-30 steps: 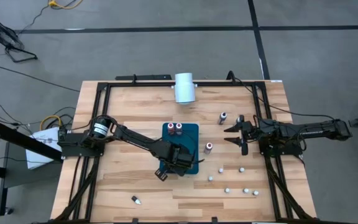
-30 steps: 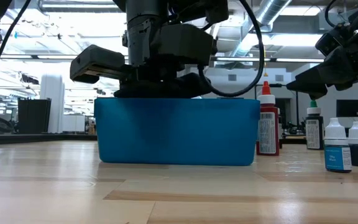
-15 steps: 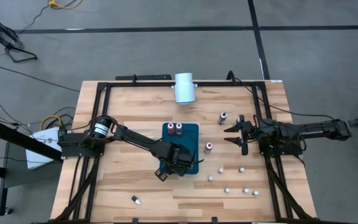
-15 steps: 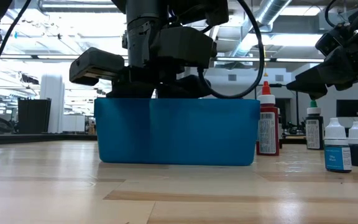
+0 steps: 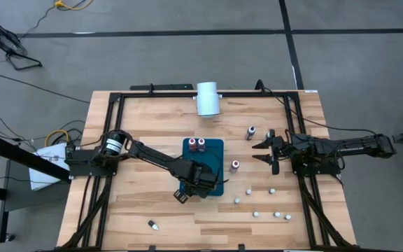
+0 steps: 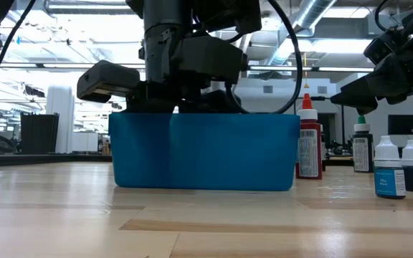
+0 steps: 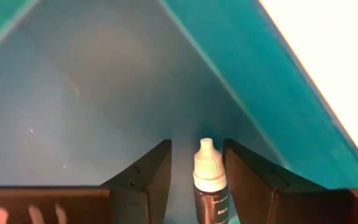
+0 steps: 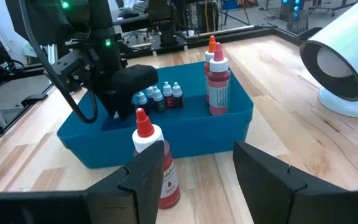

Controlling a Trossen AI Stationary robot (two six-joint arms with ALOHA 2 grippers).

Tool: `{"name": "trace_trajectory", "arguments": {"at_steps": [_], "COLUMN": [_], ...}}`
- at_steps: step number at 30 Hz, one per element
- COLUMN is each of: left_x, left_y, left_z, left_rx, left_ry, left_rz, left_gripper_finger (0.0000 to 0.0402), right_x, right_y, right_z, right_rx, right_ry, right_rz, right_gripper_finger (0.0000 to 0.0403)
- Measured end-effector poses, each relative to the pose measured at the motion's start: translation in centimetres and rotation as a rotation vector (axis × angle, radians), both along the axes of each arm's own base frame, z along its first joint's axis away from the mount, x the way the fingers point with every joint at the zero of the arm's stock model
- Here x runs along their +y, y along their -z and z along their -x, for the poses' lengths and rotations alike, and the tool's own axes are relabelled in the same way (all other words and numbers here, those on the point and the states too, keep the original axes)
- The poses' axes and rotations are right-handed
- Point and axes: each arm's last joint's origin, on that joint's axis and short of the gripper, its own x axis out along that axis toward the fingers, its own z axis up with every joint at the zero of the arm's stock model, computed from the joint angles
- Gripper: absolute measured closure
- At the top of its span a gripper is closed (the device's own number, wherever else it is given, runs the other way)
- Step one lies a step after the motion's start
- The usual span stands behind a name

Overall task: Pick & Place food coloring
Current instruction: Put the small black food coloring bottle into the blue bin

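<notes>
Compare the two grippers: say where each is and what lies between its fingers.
The left gripper reaches down inside the blue bin, while the right gripper hovers outside it, above the table. A small dark bottle lies on its side between the left gripper's fingers; nothing sits between the right gripper's. Both are open.

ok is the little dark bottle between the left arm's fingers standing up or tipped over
Tipped over. In the left wrist view the small dark bottle lies on its side inside the blue bin, between the left end effector's open fingers.

A large white cylinder [image 5: 208,98] lies at the wooden table's [image 5: 138,126] far edge.
</notes>
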Motion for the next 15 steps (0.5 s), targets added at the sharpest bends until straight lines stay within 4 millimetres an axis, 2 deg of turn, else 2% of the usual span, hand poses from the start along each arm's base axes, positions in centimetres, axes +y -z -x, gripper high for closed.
{"name": "trace_trajectory", "arguments": {"at_steps": [7, 15], "left_x": [0.08, 0.09], "left_y": [0.53, 0.54], "left_z": [-0.24, -0.2], "left_rx": [0.0, 0.0], "left_ry": [-0.003, -0.015], "left_rz": [0.001, -0.012], "left_gripper_finger": [0.0272, 0.0321], "right_x": [0.0, 0.0], "right_y": [0.01, 0.01], "right_z": [0.0, 0.0], "right_rx": [0.0, 0.0], "right_ry": [0.0, 0.0], "right_rz": [0.0, 0.0], "right_gripper_finger": [0.0219, 0.0219]}}
